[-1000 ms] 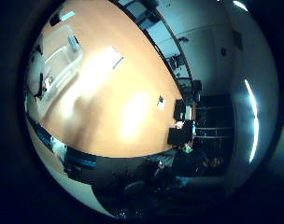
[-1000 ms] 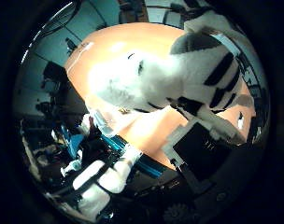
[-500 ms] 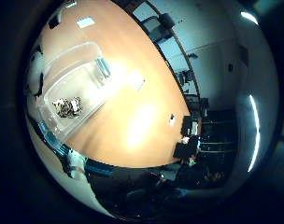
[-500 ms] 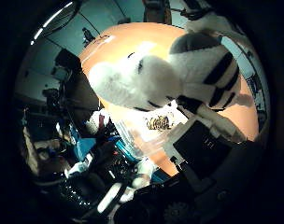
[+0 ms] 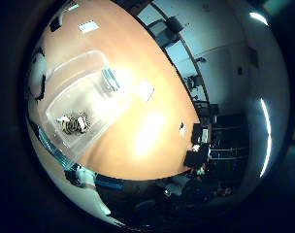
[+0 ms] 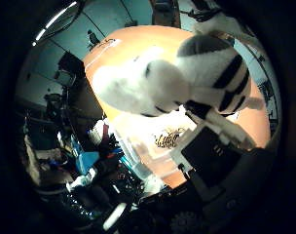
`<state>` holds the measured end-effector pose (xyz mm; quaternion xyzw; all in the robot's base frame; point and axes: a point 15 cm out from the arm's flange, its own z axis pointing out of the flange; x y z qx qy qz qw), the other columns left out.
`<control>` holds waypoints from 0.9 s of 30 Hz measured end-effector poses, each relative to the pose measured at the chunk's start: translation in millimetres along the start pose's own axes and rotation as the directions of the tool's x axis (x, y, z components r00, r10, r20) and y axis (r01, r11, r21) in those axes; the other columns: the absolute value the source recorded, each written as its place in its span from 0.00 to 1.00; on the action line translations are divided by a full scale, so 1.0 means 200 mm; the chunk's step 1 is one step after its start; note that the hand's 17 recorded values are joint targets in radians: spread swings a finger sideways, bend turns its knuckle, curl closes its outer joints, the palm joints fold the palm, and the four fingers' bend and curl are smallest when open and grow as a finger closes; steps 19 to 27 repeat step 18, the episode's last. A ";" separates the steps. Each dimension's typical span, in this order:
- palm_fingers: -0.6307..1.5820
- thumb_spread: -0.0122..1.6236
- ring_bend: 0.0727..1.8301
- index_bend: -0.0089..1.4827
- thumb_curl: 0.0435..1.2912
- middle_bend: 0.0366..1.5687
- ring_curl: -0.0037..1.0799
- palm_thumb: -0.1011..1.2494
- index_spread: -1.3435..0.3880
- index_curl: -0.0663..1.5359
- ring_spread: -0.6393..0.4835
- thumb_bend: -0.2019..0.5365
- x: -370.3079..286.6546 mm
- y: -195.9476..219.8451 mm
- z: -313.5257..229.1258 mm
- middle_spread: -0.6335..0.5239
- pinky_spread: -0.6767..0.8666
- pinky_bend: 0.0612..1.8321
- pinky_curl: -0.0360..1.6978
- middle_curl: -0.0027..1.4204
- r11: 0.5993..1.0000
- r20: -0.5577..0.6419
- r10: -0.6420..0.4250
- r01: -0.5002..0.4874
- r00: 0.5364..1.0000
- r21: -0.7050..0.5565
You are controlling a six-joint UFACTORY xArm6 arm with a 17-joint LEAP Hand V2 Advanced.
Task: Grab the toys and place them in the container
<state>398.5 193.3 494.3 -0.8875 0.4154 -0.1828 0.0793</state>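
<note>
Little-finger-side palm view: clear plastic container [image 5: 84, 109] sits on the orange-brown table [image 5: 152, 131], toward the 9 o'clock side. Inside it, at about 7 o'clock of its floor, lies a small striped tan toy [image 5: 72, 124]; a pale bluish item [image 5: 110, 79] leans at the container's wall near 1 o'clock, identity unclear. A white sheet [image 5: 145, 90] lies on the table just beside the container at 3 o'clock; another white sheet [image 5: 88, 26] lies near the table's far end, at about 11 o'clock. A white rounded part [image 5: 37, 80] shows at 9 o'clock beyond the container. Dark chairs [image 5: 168, 26] stand along the table edge around 1 o'clock.

Thumb-side palm view: white plush toy with black stripes [image 6: 177, 80] fills the centre to 2 o'clock, close to the palm. Hand [image 6: 213, 141] is at 4 o'clock; a white and black finger [image 6: 221, 127] presses against the plush's underside, so the hand is grasping the plush. The plush hangs above the container, whose striped toy shows directly beneath it at 5 o'clock of the plush.
</note>
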 end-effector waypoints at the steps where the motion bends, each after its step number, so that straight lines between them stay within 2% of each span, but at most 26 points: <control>1: 0.37 0.56 0.15 0.38 0.30 0.20 0.20 0.77 0.50 0.27 0.58 0.22 0.00 0.00 0.01 0.32 0.69 0.18 0.15 0.31 1.000 0.001 -0.003 0.003 1.000 -0.005; 2: 0.35 0.56 0.16 0.30 0.29 0.16 0.20 0.74 0.50 0.25 0.62 0.21 0.00 0.00 0.02 0.38 0.69 0.20 0.16 0.29 1.000 0.001 -0.007 0.007 1.000 -0.009; 4: 0.33 0.57 0.15 0.21 0.27 0.12 0.20 0.69 0.49 0.23 0.67 0.21 0.00 0.00 0.04 0.46 0.70 0.22 0.17 0.27 1.000 0.002 -0.010 0.010 1.000 -0.021; 8: 0.30 0.57 0.15 0.10 0.25 0.09 0.21 0.63 0.50 0.20 0.73 0.22 0.00 0.04 0.07 0.59 0.71 0.24 0.18 0.25 0.998 0.005 -0.014 0.014 1.000 -0.059; 12: 0.29 0.58 0.15 0.11 0.23 0.10 0.22 0.60 0.50 0.20 0.75 0.23 0.00 0.07 0.06 0.63 0.71 0.25 0.19 0.24 0.997 0.008 -0.015 0.015 1.000 -0.074; 18: 0.30 0.58 0.14 0.12 0.22 0.11 0.22 0.59 0.51 0.20 0.75 0.24 -0.02 0.20 0.00 0.63 0.71 0.24 0.19 0.24 0.991 0.023 -0.003 0.006 1.000 -0.136; 27: 0.30 0.58 0.14 0.12 0.22 0.11 0.22 0.59 0.51 0.20 0.75 0.24 -0.02 0.20 0.00 0.63 0.71 0.24 0.19 0.24 0.991 0.023 -0.003 0.006 1.000 -0.136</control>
